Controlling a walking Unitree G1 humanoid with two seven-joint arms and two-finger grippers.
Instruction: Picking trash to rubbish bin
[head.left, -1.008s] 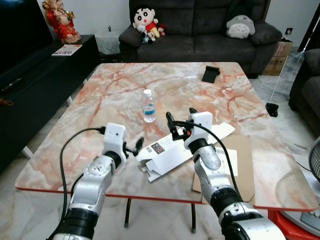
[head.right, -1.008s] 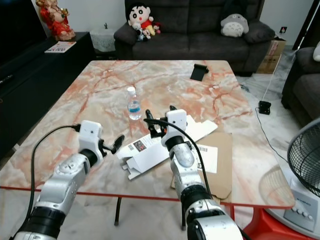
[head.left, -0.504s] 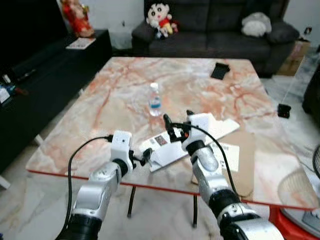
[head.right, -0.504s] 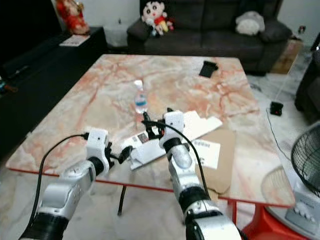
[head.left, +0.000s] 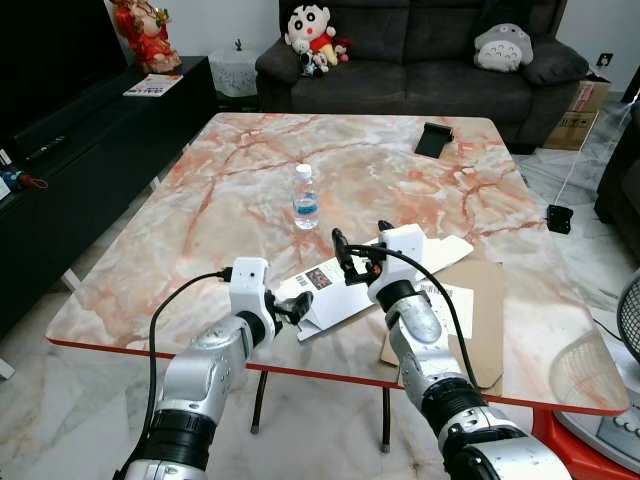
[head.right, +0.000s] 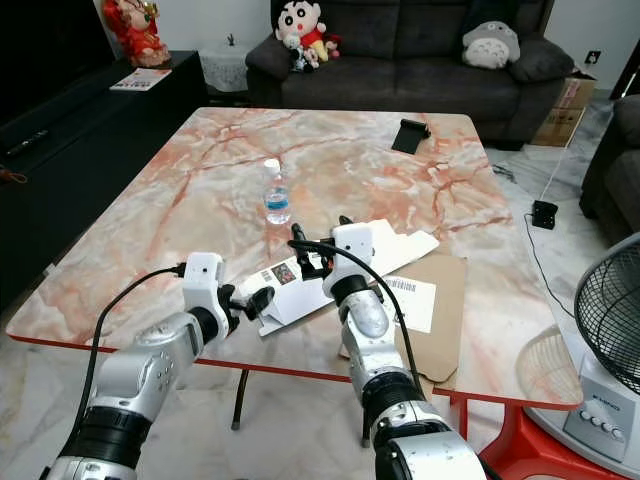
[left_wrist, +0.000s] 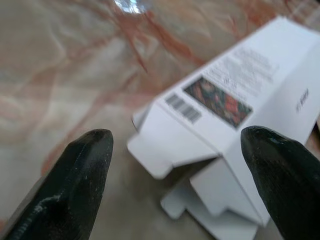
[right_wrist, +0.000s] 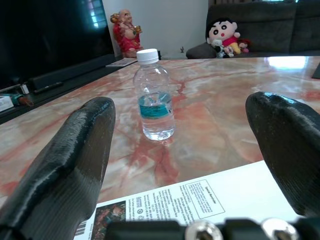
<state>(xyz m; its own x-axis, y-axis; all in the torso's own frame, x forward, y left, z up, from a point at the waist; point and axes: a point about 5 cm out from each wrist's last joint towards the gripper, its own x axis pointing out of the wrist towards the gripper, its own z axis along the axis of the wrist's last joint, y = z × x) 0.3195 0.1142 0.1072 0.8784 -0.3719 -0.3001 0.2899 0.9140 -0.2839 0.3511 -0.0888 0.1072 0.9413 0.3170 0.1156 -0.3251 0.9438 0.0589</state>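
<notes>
A white open carton (head.left: 335, 295) lies on the marble surface (head.left: 230, 190) near its front edge, printed side up with a barcode and a small colour picture showing. Its open flaps point toward the robot. Part of it rests over a brown sheet of cardboard (head.left: 487, 310) that carries a white label (head.left: 447, 303).

The left end effector (head.left: 290, 308) sits low at the front edge of the surface, its two black fingers spread wide, pointing at the near corner of the carton. In the left wrist view the fingers (left_wrist: 75, 175) stand either side of the carton's flaps (left_wrist: 200, 150), not touching it.

The right end effector (head.left: 362, 245) hovers just above the far part of the carton, fingers also spread apart. In the right wrist view the fingers (right_wrist: 65, 165) frame a small water bottle (right_wrist: 154, 97) with a white cap and blue label, standing upright on the surface beyond the carton.

The bottle (head.left: 304, 197) stands near the middle of the surface, apart from the carton. A black phone-like object (head.left: 434, 139) lies at the far side. Behind the surface is a dark sofa (head.left: 400, 60) with a cartoon doll (head.left: 305, 30) and a grey plush toy (head.left: 510, 45). A fan (head.right: 610, 320) stands on the floor to the right
</notes>
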